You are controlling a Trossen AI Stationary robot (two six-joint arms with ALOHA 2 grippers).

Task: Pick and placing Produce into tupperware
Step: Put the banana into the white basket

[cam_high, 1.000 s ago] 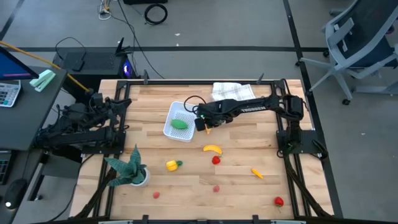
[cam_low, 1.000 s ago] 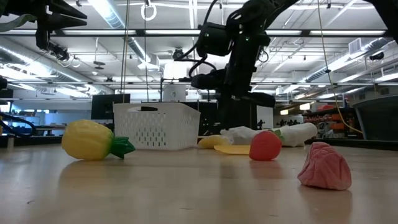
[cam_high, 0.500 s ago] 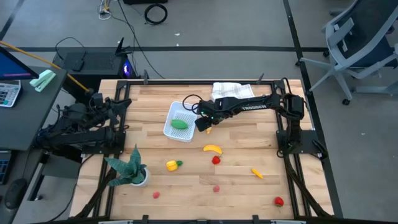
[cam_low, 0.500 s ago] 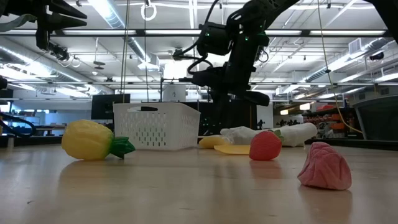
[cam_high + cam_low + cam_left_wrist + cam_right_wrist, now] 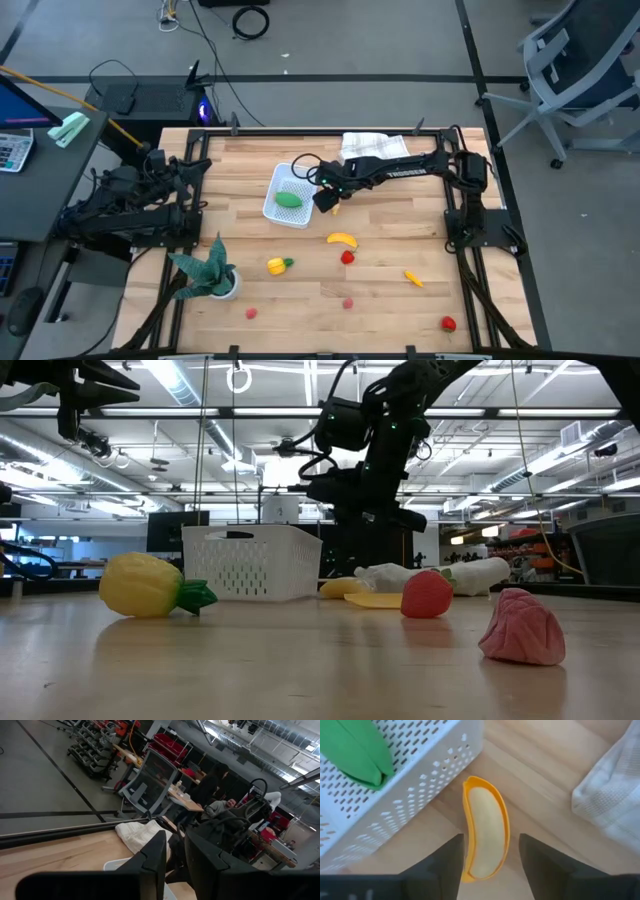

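The right tool (image 5: pixel 487 865) hangs with its fingers parted and empty, straddling an orange-rimmed banana slice (image 5: pixel 485 827) that lies flat on the tabletop (image 5: pixel 400 225) directly beneath it, just beside the tupperware (image 5: pixel 427 767), where a green piece (image 5: pixel 357 750) already rests. The slice looks like light, rigid, smooth plastic, so it may skid; pinching across its narrow middle seems safest. The left tool (image 5: pixel 172 857), parked well away at the tabletop's edge, holds nothing, fingers nearly together.

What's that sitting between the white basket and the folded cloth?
A half-peeled orange banana piece lies on the wood between the white basket and the checked cloth, right beside the basket wall. The right wrist view shows it best.
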